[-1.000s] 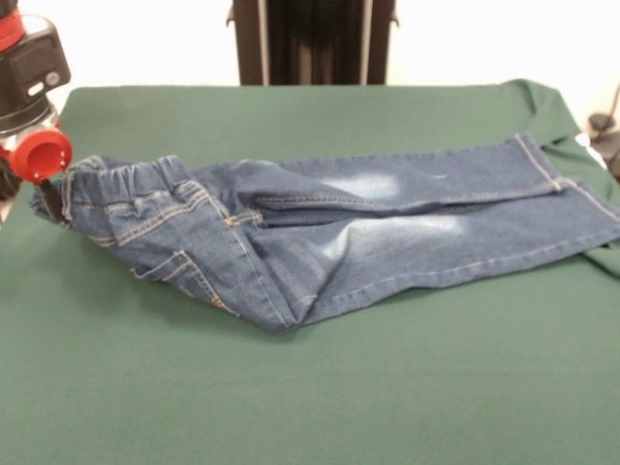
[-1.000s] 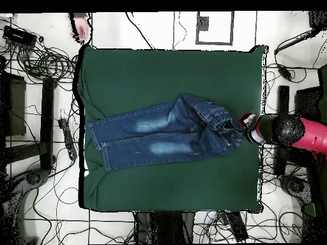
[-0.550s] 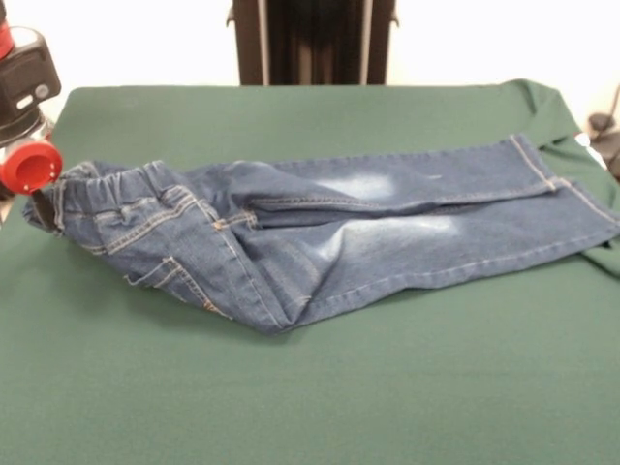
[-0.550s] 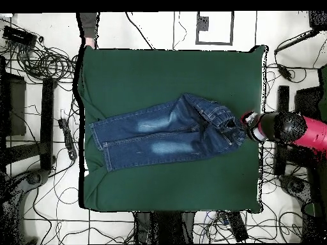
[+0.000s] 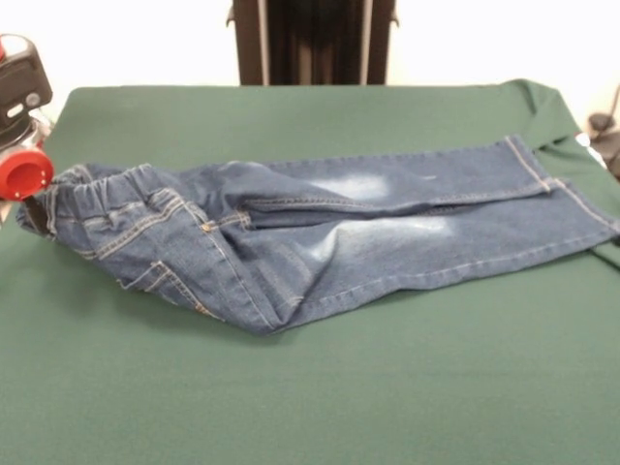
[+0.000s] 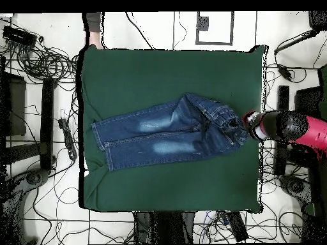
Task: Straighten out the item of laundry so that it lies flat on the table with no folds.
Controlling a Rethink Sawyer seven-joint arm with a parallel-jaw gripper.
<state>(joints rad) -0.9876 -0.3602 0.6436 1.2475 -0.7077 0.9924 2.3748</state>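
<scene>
- i saw the jeans point(image 5: 310, 242) lying across the middle of the green table point(image 5: 320, 387), legs together, the hip part bunched in folds.
- the gripper point(image 5: 37, 199) sat at the waistband at the table's left edge, apparently pinching the denim.

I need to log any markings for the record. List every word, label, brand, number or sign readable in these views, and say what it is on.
None can be read. The jeans show only stitching and faded patches, with no legible label. The table is plain green. The gripper at the waistband has a red part with no legible marking.
</scene>
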